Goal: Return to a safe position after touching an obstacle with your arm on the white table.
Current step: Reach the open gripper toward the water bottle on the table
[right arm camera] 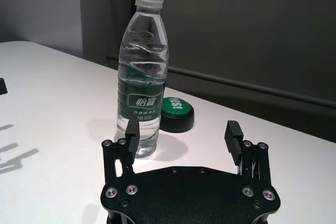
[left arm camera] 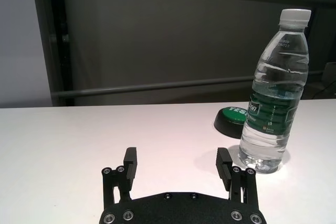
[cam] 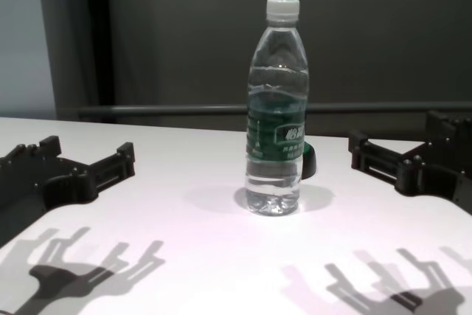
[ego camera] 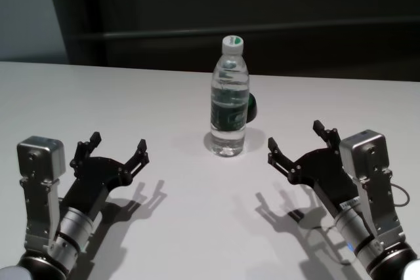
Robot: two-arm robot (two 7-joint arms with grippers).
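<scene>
Both claws sit nearest, low over the near part of the large smooth white bench, one on each side of the bottle. Left claw is to the bottle's left & nearer than it, black fingers spread wide, released, nothing between them. Right claw is to the bottle's right, also nearer than it, fingers likewise splayed apart, released & holding nothing. Neither touches the bottle; clear gap on both sides. Each arm shows a grey box housing at the wrist w/ silver & black joints behind. Claw shadows fall on the bench surface beneath them.

Tall clear plastic water bottle w/ white screw cap & dark green label stands upright on the bench, roughly mid-way between the two claws and farther back than both. It looks mostly full of water; white lettering on the label shows in the right wrist view. In the left wrist view it stands past the claw's fingers, apart from them.

Small low round thing, green top on black base, sits on the bench just behind the bottle, partly hidden by it from the front; touching or not, can't tell. Behind the bench's far edge runs a dark wall w/ a horizontal rail.
</scene>
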